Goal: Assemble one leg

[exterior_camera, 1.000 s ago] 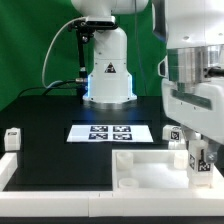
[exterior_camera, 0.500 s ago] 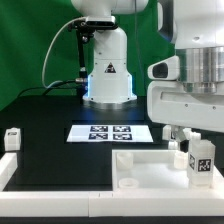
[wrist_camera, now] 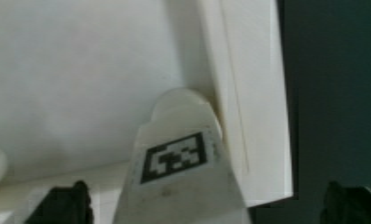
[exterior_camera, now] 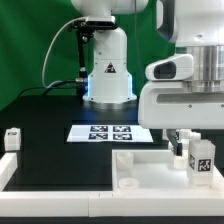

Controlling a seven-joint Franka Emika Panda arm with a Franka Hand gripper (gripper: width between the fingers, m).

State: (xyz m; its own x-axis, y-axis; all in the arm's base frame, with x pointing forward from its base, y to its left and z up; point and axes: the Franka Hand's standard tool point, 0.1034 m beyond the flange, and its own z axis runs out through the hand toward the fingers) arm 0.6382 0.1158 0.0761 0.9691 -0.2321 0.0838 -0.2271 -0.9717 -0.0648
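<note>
At the far left of the exterior view, a small white leg (exterior_camera: 13,138) with a tag marker stands just behind the end of the white bar (exterior_camera: 9,168) edging the black table (exterior_camera: 50,125). Toward the centre, the marker board (exterior_camera: 109,132) lies flat on the table in front of the robot's white base (exterior_camera: 108,70). Lower centre to lower right, the white tabletop (exterior_camera: 150,178) with its raised rim fills the corner of the frame, a small round boss (exterior_camera: 124,158) near its rear left corner. At the right edge, another leg (exterior_camera: 200,160) with a tag marker stands upright over the tabletop, just below the big white arm housing (exterior_camera: 185,100).

In the wrist view, the leg (wrist_camera: 177,160) rises from the lower middle of the frame against the tabletop's raised rim (wrist_camera: 249,100). The gripper (wrist_camera: 200,203) shows only two dark fingertips (wrist_camera: 61,203) in the lower corners, spread wide apart and clear of the leg's sides, holding nothing.
</note>
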